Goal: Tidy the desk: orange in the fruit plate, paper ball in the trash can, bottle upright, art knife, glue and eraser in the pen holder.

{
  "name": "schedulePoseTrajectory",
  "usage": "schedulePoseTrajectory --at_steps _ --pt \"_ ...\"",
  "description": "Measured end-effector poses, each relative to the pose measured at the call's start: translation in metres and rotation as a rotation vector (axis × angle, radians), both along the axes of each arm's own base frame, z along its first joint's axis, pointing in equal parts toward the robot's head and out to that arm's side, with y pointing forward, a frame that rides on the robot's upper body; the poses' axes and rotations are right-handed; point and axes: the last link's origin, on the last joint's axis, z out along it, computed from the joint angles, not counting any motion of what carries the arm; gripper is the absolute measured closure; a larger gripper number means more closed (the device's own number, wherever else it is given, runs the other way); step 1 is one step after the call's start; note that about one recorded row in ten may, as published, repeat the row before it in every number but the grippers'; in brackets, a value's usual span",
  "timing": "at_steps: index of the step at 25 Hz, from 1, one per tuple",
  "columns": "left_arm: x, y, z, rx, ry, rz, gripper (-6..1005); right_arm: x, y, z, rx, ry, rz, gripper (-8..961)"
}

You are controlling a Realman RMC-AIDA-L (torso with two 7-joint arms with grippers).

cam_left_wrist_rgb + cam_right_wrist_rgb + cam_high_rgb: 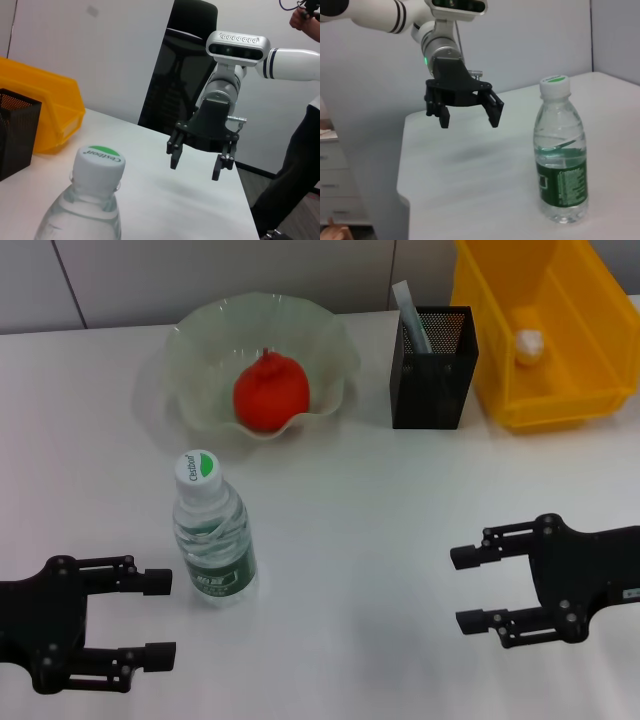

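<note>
Bottle [213,530]: we see it standing upright on the white surface [360,530], cap up, long axis vertical, in front of the fruit plate [205,390].
Orange [270,392]: resting inside the fruit plate.
Paper ball [528,344]: lying in the yellow trash can [580,400].
Pen holder [432,370]: between plate and can — a mint-green and white art knife [412,318] sticks out; we cannot tell whether glue or eraser is inside.
Left tool [150,620]: fingers spread, empty, just beside the bottle on its left — the nearer arm.
Right tool [480,588]: fingers spread, empty, well apart from the bottle.
Judgement: we think the tidying looks nearly complete.
</note>
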Motion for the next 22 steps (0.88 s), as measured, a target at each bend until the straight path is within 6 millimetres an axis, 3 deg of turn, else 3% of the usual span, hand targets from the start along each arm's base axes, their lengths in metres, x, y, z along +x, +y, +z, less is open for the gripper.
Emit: schedulePoseTrajectory --at_steps 22 --pt "0.0032 0.0048 0.0009 -0.005 0.013 0.013 229 -0.002 0.0086 -0.0085 0.009 0.013 -0.014 301"
